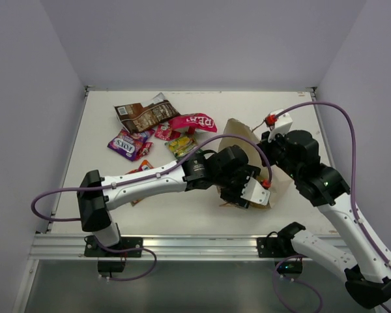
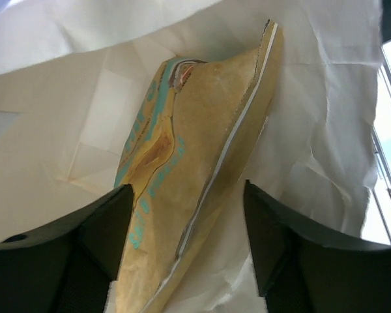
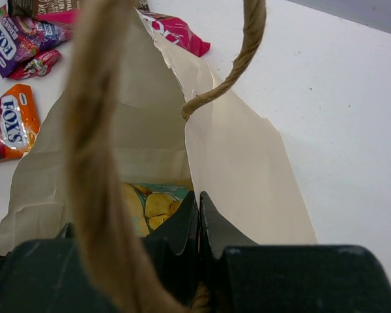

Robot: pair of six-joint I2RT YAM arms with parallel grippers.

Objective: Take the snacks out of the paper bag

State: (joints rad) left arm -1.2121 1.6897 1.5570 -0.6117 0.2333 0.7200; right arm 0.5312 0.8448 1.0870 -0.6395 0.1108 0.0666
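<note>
Pouch, large, tan, crinkled, teal print (image 2: 195,150), sits inside tall cream paper bag (image 1: 238,134) on white table (image 1: 104,111). Left gripper (image 2: 186,195) unclenched, 2 fingers straddling pouch: centre it, squeeze firmly, draw straight out through mouth. Right gripper (image 3: 199,218) clenched on paper bag rim. Pale walls around.

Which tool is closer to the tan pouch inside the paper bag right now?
Left. The left tool is inside the paper bag, its open fingers on either side of the tan pouch. The right tool is at the bag's rim, pinched shut on the paper.
</note>
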